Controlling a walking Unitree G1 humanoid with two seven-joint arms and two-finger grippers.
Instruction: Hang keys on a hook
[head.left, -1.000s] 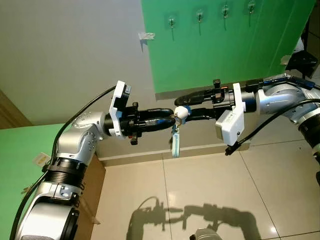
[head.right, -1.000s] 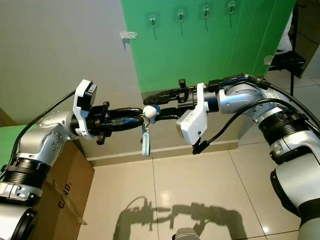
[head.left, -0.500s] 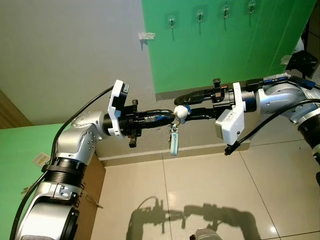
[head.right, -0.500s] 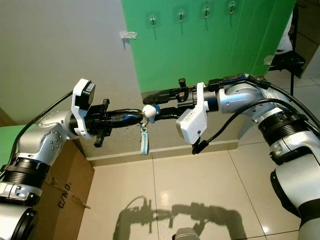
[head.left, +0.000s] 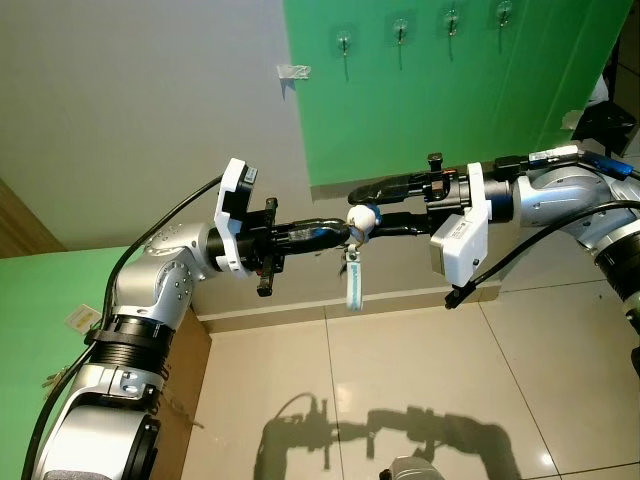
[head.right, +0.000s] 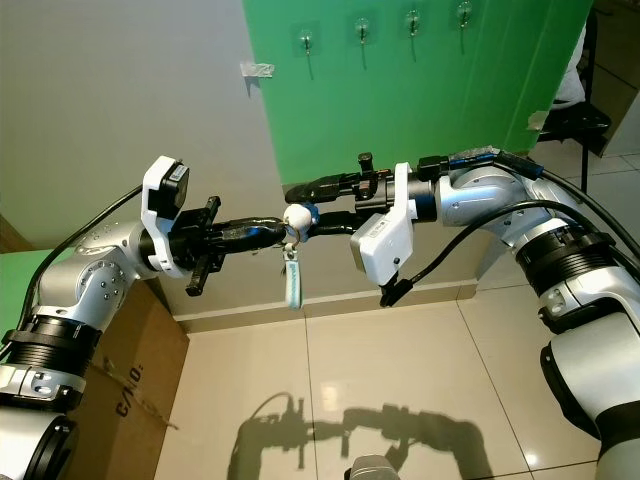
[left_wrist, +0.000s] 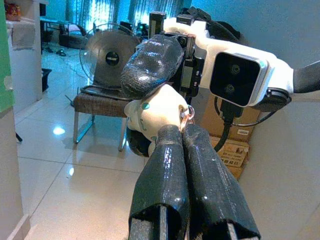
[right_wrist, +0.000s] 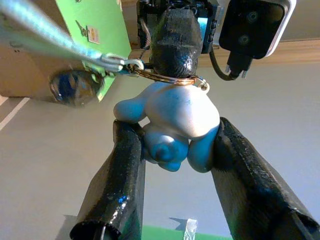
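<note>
The keys are a white and blue figure (head.left: 361, 217) on a brass ring (right_wrist: 165, 77), with a pale blue strap (head.left: 353, 285) hanging below. My right gripper (head.left: 362, 210) reaches in from the right, shut on the figure, one finger on each side (right_wrist: 175, 135). From the left, my left gripper (head.left: 345, 232) meets it, fingers (left_wrist: 170, 150) pressed together with their tips at the ring. Both are held in mid-air before the wall. Several hooks (head.left: 400, 30) are in a row high on the green wall panel, well above and behind the grippers.
A cardboard box (head.right: 110, 390) stands against the wall under my left arm. A piece of whitish tape sticks at the left edge of the green panel. A dark chair (head.left: 605, 120) is at the far right. Tiled floor lies below.
My left gripper's fingers, apart a second ago, have shut at the ring. The right gripper and figure have risen slightly, and the strap has swung.
</note>
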